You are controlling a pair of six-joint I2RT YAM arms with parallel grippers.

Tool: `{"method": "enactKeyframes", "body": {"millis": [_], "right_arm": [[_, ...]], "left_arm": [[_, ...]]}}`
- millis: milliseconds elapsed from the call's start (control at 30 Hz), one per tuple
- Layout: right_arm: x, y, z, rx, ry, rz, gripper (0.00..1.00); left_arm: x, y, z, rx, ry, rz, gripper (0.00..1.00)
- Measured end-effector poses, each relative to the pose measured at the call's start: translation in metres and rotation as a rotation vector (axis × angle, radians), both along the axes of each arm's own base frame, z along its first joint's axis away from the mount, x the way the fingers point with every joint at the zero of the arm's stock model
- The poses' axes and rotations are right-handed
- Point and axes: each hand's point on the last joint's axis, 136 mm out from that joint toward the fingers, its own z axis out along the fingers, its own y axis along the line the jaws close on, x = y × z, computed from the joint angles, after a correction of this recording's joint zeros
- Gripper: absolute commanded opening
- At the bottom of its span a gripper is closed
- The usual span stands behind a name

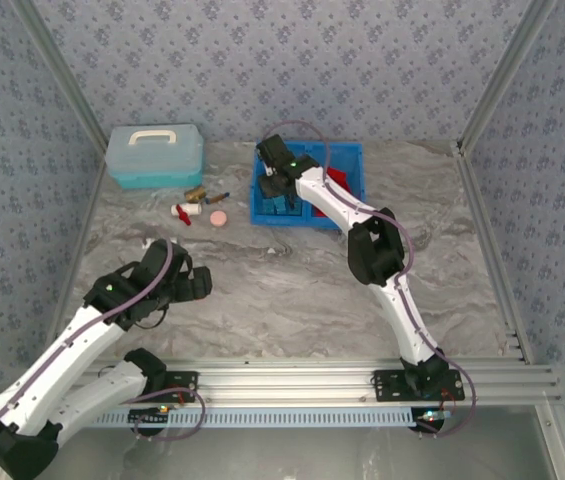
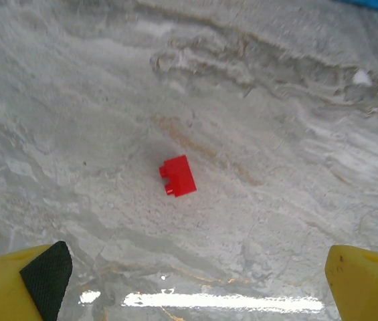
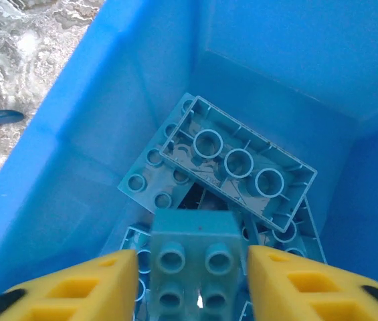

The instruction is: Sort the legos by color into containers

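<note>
Bin: I am seeing one blue bin (image 1: 307, 219) at the far middle of the tabletop (image 1: 292, 290), with a centre wall splitting it into two compartments.
Left compartment: it is holding blue legos (image 3: 239, 164). I am counting at least four; one is lying studs down with three tubes showing, and the others are partly buried.
Right compartment: red legos (image 1: 337, 180) are lying in it, and I cannot tell how many.
Right fingers (image 3: 81, 291): they are hanging inside the left compartment with one blue brick (image 3: 195, 251) between them. I cannot tell whether they are pinching it or only flanking it.
Left fingers (image 2: 366, 284): they are spread wide and holding nothing, hovering over bare tabletop.
Stray lego: one red brick (image 2: 177, 176) is lying on the tabletop ahead of the left fingers, touching neither of them.
Other things: one pale lidded box (image 1: 154, 155) is sitting at the far left. One pink disc (image 1: 218, 217) and a few small bits (image 1: 197, 192) are lying between it and the bin.
</note>
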Motion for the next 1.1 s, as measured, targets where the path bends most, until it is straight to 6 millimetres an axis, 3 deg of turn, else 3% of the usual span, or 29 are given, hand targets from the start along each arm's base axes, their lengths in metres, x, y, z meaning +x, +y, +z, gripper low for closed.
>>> {"method": "enactKeyframes", "body": {"millis": [167,300,433,500,633,700,800,967,1100], "right_arm": [[-0.003,0.000,0.020,0.020,-0.022,0.002,0.59],[-0.025,-0.009,0.059,0.046,-0.054,0.012,0.62],[-0.068,-0.020,0.116,0.111,-0.130,0.038,0.67],[-0.098,-0.022,0.150,0.169,-0.191,0.068,0.69],[-0.157,-0.029,0.197,0.270,-0.286,0.138,0.71],[-0.184,-0.036,0.205,0.309,-0.311,0.156,0.72],[-0.209,-0.052,0.199,0.328,-0.312,0.145,0.73],[-0.235,-0.065,0.178,0.324,-0.290,0.121,0.74],[-0.254,-0.063,0.181,0.340,-0.297,0.134,0.75]], "left_arm": [[0.001,0.002,-0.031,-0.001,0.075,0.045,0.98],[0.004,0.005,-0.054,-0.032,0.118,0.094,0.97],[0.008,0.006,-0.074,-0.054,0.153,0.131,0.92],[0.012,0.005,-0.083,-0.060,0.170,0.143,0.88],[0.025,0.000,-0.096,-0.077,0.189,0.156,0.78],[0.031,-0.003,-0.104,-0.082,0.201,0.161,0.70],[0.038,-0.005,-0.116,-0.084,0.213,0.165,0.62],[0.040,-0.005,-0.135,-0.081,0.245,0.180,0.44],[0.040,-0.006,-0.140,-0.091,0.252,0.189,0.18]]}}
